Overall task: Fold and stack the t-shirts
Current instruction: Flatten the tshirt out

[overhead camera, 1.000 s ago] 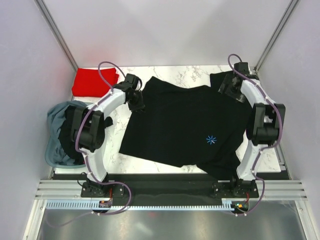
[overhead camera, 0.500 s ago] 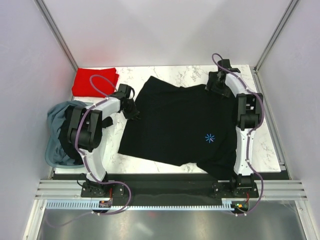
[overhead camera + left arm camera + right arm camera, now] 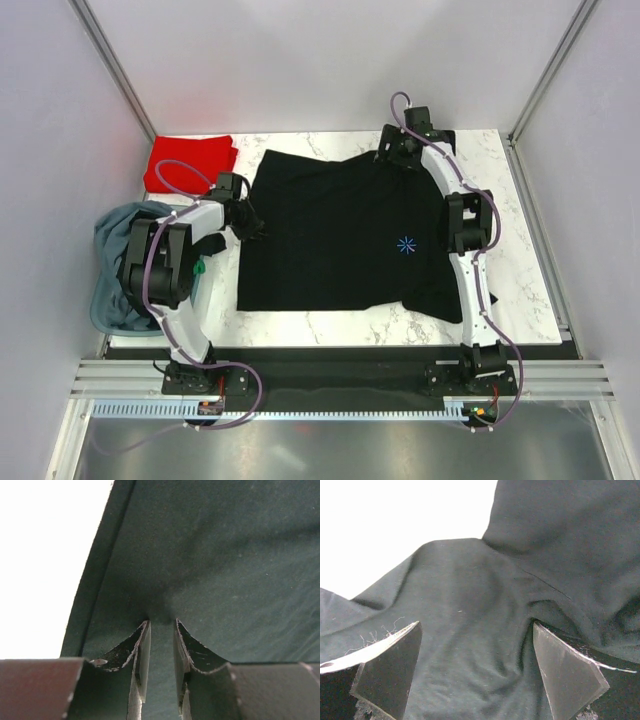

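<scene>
black cloth covers much of the white table: the big black t-shirt lies spread out there, mostly flat, with its near right part a bit bunched. a red t-shirt sits folded at the far left corner, and a grey-blue tub with dark cloth in it is at the left side. the left gripper is at the shirt's left edge with its jaws almost together. the cloth lies nearly flat under the tips, so it looks like it pinches none of the shirt. the right gripper is at the shirt's far edge with its jaws wide apart and holding nothing; wrinkled cloth lies under them. i think this shirt is soft, light and floppy. it would sag and slide if lifted by the middle. best to pinch it at the edges or corners, one side for each gripper, and pull gently to keep it flat.
</scene>
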Tool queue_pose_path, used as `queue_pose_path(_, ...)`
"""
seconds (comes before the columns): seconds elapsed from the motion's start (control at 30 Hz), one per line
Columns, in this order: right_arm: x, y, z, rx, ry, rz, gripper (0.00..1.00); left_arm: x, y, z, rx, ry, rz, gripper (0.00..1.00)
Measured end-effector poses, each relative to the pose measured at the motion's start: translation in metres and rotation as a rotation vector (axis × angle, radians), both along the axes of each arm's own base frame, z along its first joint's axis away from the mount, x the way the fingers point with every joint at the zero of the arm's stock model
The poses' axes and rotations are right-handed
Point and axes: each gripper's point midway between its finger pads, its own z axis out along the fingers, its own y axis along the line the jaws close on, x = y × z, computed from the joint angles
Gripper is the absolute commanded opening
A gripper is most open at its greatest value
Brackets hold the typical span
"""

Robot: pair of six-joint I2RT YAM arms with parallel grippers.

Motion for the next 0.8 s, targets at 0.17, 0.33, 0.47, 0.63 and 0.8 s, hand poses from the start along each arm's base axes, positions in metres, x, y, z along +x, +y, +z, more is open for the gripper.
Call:
queue_pose_path(0.17, -0.002, 0.009, 0.016, 0.017, -0.036, 0.025, 0.98, 0.0, 0.001, 0.022, 0.001, -0.023, 0.001, 0.36)
queue_pose_path(0.33, -0.027, -0.002, 0.097, -0.007, -0.124, -0.003, 0.98, -0.007, 0.006, 0.096, 0.012, -0.175, 0.004, 0.38)
queue_pose_path(0.47, -0.085, -0.043, 0.199, -0.077, -0.234, -0.16, 0.98, -0.028, 0.011, 0.148, 0.013, -0.311, 0.007, 0.39)
queue_pose_path(0.63, -0.208, -0.13, 0.245, -0.057, -0.279, -0.448, 0.98, -0.085, 0.017, 0.123, 0.018, -0.269, 0.002, 0.38)
queue_pose_path(0.8, -0.327, -0.184, 0.15, -0.132, -0.06, -0.683, 0.98, -0.142, 0.018, 0.066, 0.033, -0.094, -0.02, 0.37)
